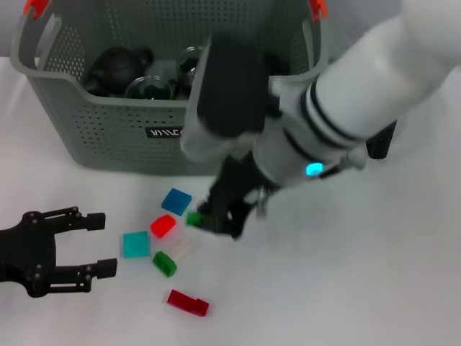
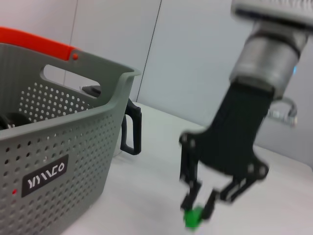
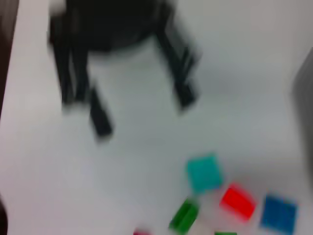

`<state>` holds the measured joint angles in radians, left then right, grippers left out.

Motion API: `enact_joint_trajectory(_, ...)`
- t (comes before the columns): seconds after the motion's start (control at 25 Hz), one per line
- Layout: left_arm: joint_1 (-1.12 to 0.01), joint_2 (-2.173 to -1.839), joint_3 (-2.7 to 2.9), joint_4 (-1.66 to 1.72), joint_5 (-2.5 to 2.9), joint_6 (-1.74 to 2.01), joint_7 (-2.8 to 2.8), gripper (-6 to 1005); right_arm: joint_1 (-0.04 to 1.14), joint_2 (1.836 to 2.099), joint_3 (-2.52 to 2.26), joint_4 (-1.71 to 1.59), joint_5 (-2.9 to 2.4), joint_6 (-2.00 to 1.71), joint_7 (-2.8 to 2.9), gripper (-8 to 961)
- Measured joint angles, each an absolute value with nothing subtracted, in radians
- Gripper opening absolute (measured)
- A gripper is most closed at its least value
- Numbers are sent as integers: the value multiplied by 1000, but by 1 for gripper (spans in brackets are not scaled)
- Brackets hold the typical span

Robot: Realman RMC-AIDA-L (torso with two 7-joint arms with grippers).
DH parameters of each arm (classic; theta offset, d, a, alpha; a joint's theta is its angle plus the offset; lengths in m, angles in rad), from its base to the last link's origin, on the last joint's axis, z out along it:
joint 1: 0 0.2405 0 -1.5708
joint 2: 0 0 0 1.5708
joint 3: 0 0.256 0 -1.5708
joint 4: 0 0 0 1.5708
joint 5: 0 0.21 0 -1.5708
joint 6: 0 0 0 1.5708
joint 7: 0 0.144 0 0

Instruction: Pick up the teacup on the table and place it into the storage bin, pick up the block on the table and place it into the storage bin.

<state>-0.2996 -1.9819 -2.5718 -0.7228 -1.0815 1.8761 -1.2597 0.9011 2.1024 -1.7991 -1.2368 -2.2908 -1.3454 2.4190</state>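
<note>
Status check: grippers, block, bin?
Right gripper shut on green block, near the table. Left gripper open, idle at table's left. Storage bin behind, teaware inside. Path clear.

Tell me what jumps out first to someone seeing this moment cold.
The white right arm sweeps across the middle of the head view, its right end effector closed on a small green block above the white table, just in front of the storage bin. Loose colored blocks lie on the table, among them a blue block and a red block. The left end effector waits open at the table's near left.
</note>
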Motion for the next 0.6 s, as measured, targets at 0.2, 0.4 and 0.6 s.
enact_joint_trajectory(0.2,-302,-1982,-2572,-726,-1082,1876,-1259,829,912,2104,-1672,-1363,-2285,-1361,2422,176)
enact_joint_trajectory(0.4,-305,-1983,-2573,-727,-1082,1876,-1258,829,952,2103,-1571,-1362,-2302,-1278,2417,177)
enact_joint_trajectory(0.6,-305,-1983,-2573,-727,-1081,1876,-1258,829,987,2102,-1508,-1269,-2368,-1145,2424,177)
